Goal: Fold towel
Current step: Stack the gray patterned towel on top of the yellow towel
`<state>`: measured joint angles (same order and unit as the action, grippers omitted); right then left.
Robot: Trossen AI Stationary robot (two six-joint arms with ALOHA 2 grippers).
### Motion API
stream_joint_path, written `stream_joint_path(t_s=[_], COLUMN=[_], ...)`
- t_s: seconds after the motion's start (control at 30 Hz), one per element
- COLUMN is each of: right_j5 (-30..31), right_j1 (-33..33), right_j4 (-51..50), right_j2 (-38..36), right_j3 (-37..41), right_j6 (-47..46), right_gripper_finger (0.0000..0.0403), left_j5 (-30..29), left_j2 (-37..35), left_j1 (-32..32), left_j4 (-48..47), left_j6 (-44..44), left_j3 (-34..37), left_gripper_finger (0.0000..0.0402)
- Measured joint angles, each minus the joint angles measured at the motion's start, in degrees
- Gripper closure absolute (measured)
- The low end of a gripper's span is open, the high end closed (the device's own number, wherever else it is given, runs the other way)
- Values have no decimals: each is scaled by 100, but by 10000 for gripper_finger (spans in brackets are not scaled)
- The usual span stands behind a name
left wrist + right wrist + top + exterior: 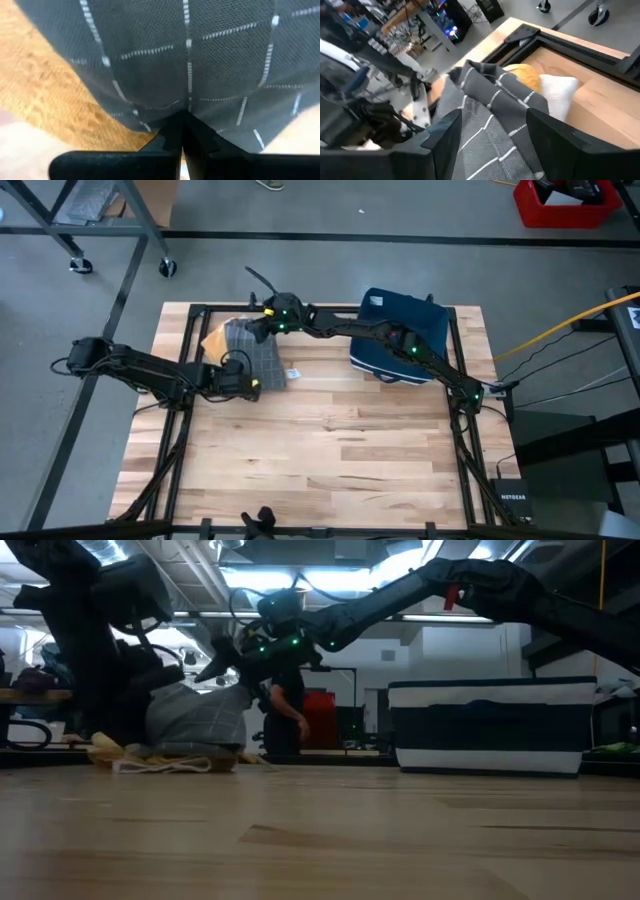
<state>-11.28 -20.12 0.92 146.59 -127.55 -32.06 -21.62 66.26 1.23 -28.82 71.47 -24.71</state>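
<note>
**Both grippers at the grey towel**

Nearest my wrist lens, the left gripper (184, 131) is pinched tight on the grey checked towel (252, 355), bunched at the table's (330, 450) far-left corner over a yellow cloth (214, 340). I see the right gripper (492, 135) spread wide, straddling the towel's raised edge. A navy bag (405, 335) sits right.

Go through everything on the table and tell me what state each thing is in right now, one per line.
Grey checked towel: partly lifted and bunched, not lying flat.
Left gripper: shut on the towel's near edge.
Right gripper: open, fingers either side of a raised towel fold.
Yellow cloth: crumpled, partly under the towel.
White cloth: lying beside the yellow one.
Navy bag: sitting at the table's far right.
</note>
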Motion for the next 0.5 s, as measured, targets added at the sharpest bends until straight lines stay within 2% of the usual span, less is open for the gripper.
stream_joint_path(t_s=[0.13,0.3,0.5], right_j5=[19,-77,-131], right_j1=[-6,-20,-19], right_j4=[-32,503,1001], right_j2=[4,4,-7], right_j3=[0,0,0], right_j6=[227,237,49], right_gripper_finger=[174,174,174], left_j5=[-18,-521,-1058], left_j2=[-167,-784,-1637], left_j1=[167,372,447], left_j4=[-123,-98,-689], left_j6=[100,-429,-892], left_j3=[-183,-570,-1015], left_gripper_finger=[400,400,401])
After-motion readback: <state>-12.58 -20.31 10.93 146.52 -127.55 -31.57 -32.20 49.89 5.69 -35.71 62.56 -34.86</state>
